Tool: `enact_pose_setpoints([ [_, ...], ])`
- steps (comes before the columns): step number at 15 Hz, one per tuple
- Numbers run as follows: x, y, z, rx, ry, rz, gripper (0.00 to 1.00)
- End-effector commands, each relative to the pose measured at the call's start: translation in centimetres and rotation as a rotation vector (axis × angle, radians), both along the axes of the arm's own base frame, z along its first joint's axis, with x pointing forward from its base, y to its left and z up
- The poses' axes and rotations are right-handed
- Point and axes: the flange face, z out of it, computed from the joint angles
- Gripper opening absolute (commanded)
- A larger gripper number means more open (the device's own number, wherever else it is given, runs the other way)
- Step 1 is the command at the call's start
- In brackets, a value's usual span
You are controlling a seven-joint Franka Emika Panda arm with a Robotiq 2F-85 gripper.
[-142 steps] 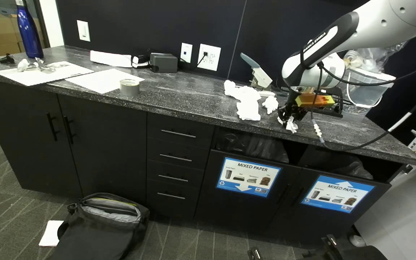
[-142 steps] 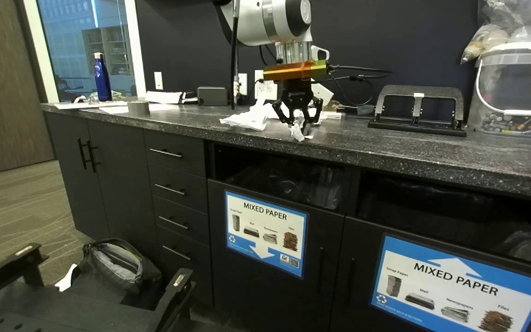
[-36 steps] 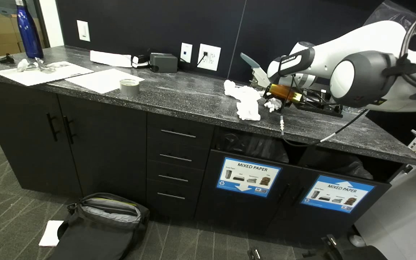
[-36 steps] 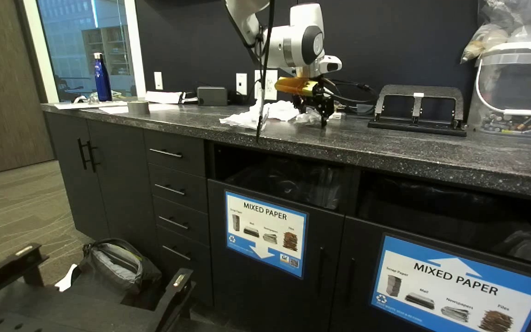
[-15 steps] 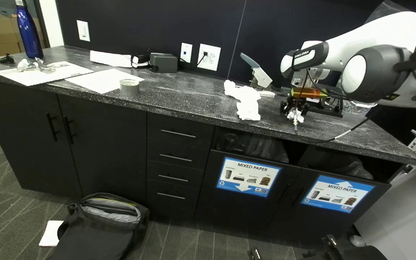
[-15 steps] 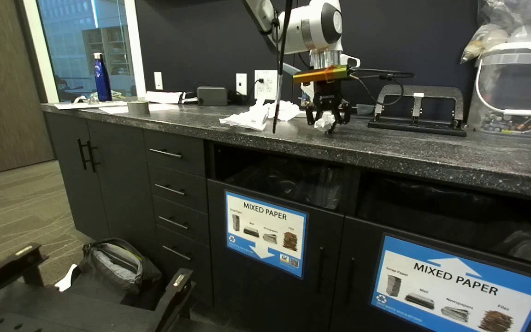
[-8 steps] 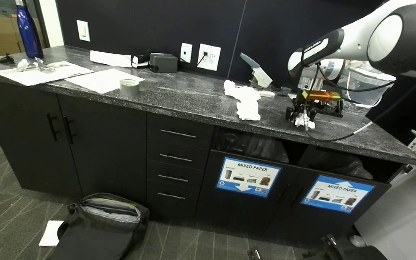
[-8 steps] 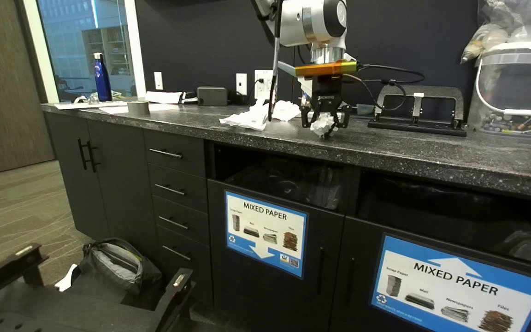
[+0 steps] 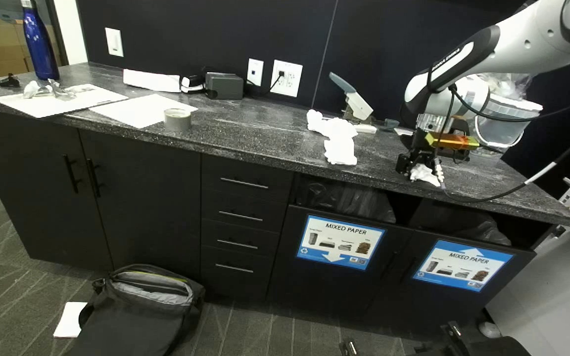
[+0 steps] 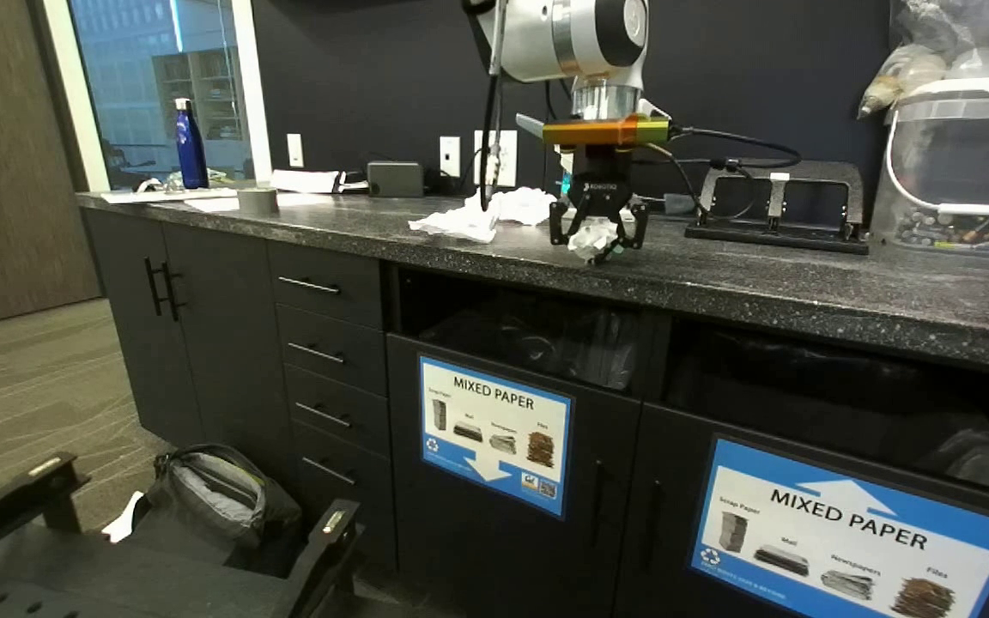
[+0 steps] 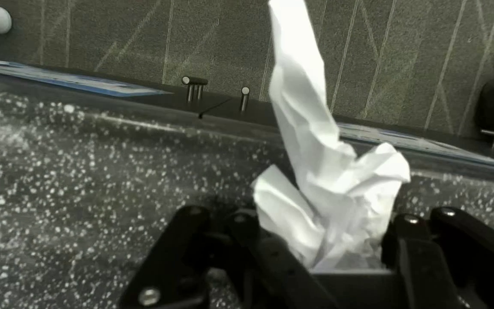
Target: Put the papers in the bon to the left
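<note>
Near the front edge of the table (image 11: pixel 79 184), the pincer (image 10: pixel 597 243) is clamped on crumpled white paper (image 11: pixel 343 189): probably light, soft, easily torn, best held by its bunched middle.

Both exterior views face the counter (image 9: pixel 255 131) from the front; the wrist view looks down, closer.

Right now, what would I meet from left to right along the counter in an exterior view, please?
Blue bottle, tape roll, grey box, loose crumpled paper, gripper holding a paper wad, hole punch, clear bucket.
</note>
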Motion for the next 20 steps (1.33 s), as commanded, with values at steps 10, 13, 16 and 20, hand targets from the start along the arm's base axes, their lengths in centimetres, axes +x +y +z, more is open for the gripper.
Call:
enact_pose_setpoints([
  [10, -15.4, 7.5, -5.7, 0.152, -0.064, 0.063, 0.12],
  [13, -19.4, 9.7, -7.5, 0.14, -0.172, 0.003, 0.12],
  [16, -22.3, 12.0, -8.8, 0.098, -0.29, -0.026, 0.14],
  [20, -21.9, 18.6, -9.6, 0.058, -0.448, -0.088, 0.15],
])
